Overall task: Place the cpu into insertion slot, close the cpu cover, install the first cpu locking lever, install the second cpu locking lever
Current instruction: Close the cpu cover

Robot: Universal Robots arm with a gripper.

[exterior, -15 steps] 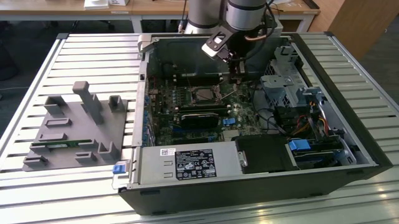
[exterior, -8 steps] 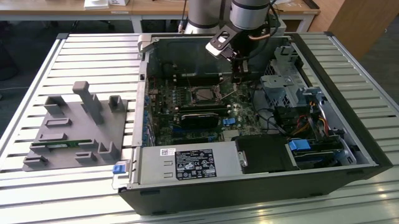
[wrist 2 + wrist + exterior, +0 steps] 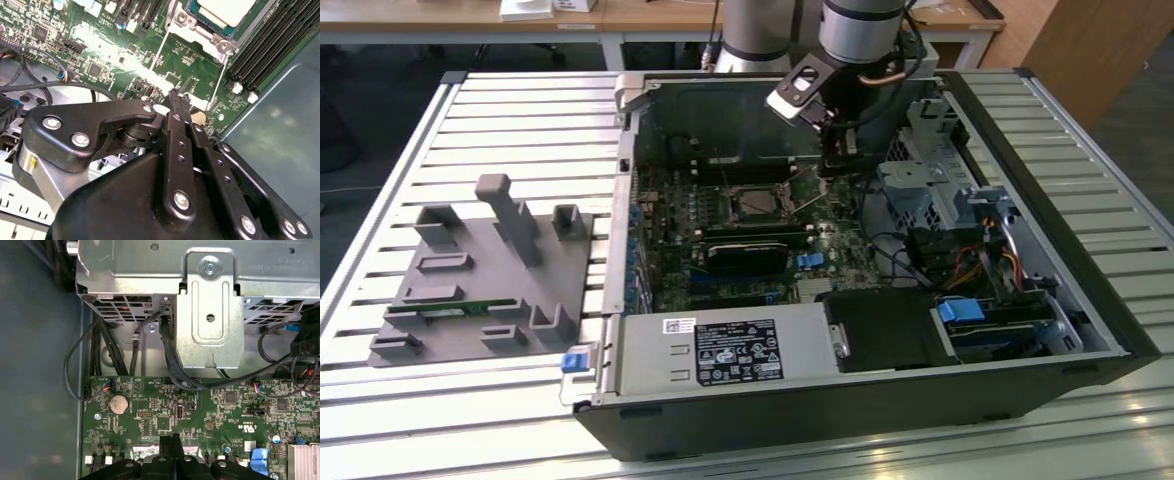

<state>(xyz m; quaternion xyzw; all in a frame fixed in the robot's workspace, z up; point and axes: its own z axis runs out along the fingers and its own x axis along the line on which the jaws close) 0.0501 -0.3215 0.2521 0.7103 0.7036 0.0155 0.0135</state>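
**Cpu seated, cover apparently down, levers not yet latched**

The small square cpu with its dull silver-grey top (image 3: 225, 9) lies in its socket on the green motherboard (image 3: 210, 415), inside the open black computer case (image 3: 1067, 330) on the slatted metal table (image 3: 520, 110). The thin grey metal cpu cover (image 3: 197, 31) seems to lie flat around it, so I judge the first two steps done. Two thin wire locking levers (image 3: 156, 55) slant out from the socket, apparently unlatched. The black gripper (image 3: 176, 95) hovers over the board just beside the socket, its fingers (image 3: 172, 135) pressed together with nothing visibly between them.
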